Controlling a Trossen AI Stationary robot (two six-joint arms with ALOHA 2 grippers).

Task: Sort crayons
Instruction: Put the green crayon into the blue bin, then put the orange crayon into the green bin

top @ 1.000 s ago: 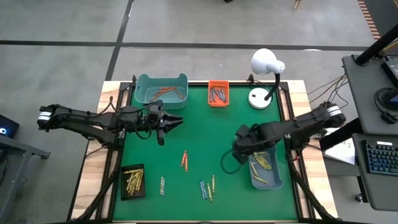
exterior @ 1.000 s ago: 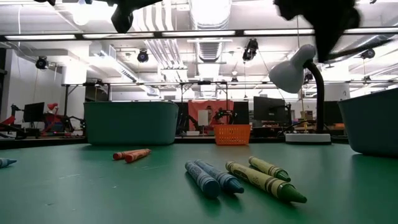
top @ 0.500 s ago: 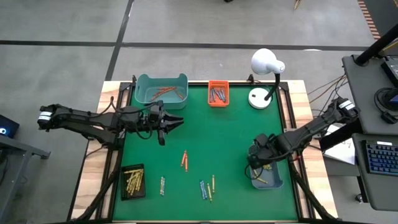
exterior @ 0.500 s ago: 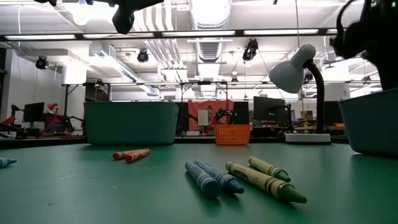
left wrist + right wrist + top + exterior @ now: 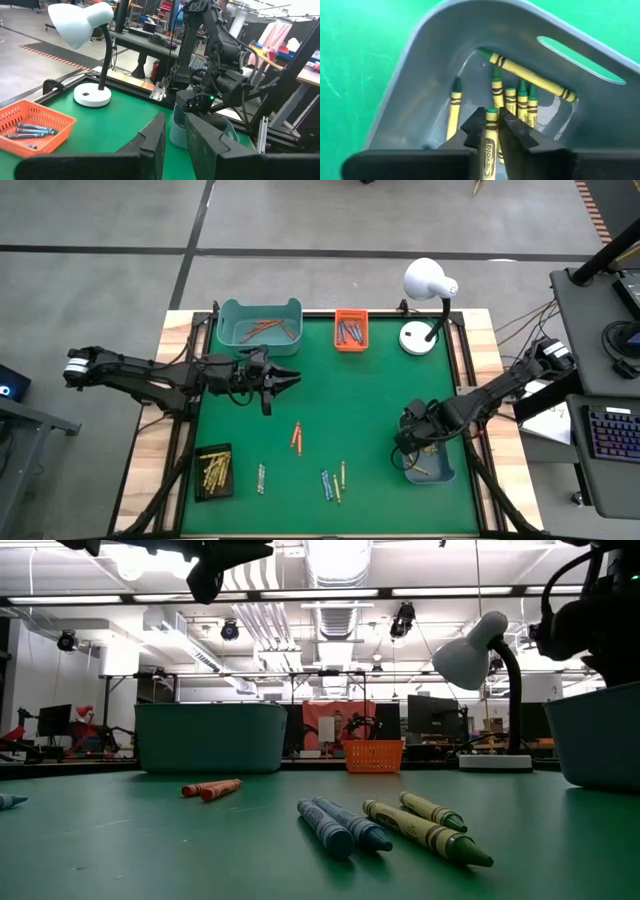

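Right gripper (image 5: 491,131) over the grey bin (image 5: 430,465) at the right edge of the tabletop (image 5: 340,395). Fingers (image 5: 476,129) narrow, one green crayon (image 5: 491,135) between the two tips, pointing down into the bin; whether the tips press it or only flank it cannot be told. Below it, more green crayons (image 5: 520,102) lie on the bin floor.

Left gripper (image 5: 285,379) hovers above the left half of the tabletop, near the teal bin (image 5: 260,325); fingers (image 5: 155,137) a narrow gap apart, nothing between them.

Loose crayons on the green surface: an orange-red pair (image 5: 297,437) mid-table, a blue and green cluster (image 5: 333,483) toward the near edge, a pale pair (image 5: 262,478) beside the black tray (image 5: 213,471) of yellow ones. Orange basket (image 5: 351,330) at the far edge holds blue-grey crayons. White desk lamp (image 5: 428,290) at the far right corner.

Low view: workshop room behind, ceiling lights, monitors, benches.
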